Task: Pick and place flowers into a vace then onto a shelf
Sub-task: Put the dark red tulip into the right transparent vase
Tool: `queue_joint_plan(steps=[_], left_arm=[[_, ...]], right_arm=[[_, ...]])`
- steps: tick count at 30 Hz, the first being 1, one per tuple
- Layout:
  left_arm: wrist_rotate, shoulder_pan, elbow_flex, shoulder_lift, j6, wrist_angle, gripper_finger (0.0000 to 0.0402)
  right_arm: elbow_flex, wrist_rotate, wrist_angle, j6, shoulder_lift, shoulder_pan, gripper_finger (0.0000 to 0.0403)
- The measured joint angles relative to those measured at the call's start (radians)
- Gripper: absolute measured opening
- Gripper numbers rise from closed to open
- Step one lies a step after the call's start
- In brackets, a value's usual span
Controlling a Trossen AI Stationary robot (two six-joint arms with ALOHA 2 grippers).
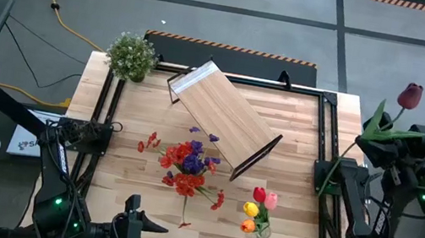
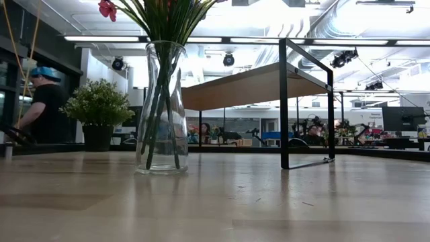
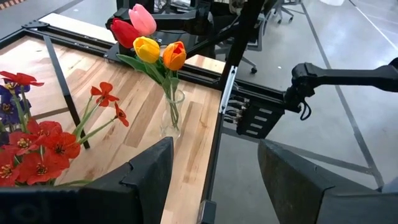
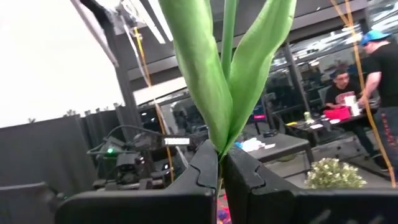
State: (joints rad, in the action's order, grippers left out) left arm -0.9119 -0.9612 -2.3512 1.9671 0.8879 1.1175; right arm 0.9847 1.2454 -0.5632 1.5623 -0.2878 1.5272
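A: Nearest the front bench edge, the left gripper [image 3: 214, 180] hangs with its jaws apart on nothing, looking toward the small clear glass vase [image 3: 171, 115] of red, pink, yellow and orange tulips [image 3: 149, 40].

B: And the right gripper [image 4: 221, 163]?

A: Off the bench's right side, jaws clamped on the green stem of a dark maroon artificial tulip [image 1: 408, 96], just under its leaves. I judge it light, with a stiff but springy stem and a top-heavy head. A low hold on the stem suits it, never the bloom.

B: The rest?

A: Mid-bench, a second clear glass vase [image 2: 161, 107] holds the red and purple sprays [image 1: 186, 164]. It is fragile and tippy, so best taken at the waist. Beyond stands the light-wood shelf with black metal frame legs [image 1: 221, 116].
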Motion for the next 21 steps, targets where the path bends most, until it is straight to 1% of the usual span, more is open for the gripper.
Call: queue_joint_plan(steps=[8, 14, 17, 21], left_arm=[[-0.02, 0.019, 0.0, 0.0, 0.0, 0.0, 0.0266], [-0.008, 0.041, 0.0, 0.0, 0.007, -0.002, 0.0266], [0.007, 0.058, 0.0, 0.0, 0.008, -0.007, 0.0266], [0.025, 0.079, 0.0, 0.0, 0.0, -0.017, 0.0266]], right_arm=[[-0.001, 0.02, -0.01, -0.019, 0.0, -0.09, 0.0], [-0.001, 0.03, -0.047, -0.025, 0.008, -0.147, 0.0], [-0.001, 0.029, -0.059, -0.026, 0.031, -0.151, 0.0], [-0.001, 0.021, -0.058, -0.026, 0.07, -0.129, 0.0]])
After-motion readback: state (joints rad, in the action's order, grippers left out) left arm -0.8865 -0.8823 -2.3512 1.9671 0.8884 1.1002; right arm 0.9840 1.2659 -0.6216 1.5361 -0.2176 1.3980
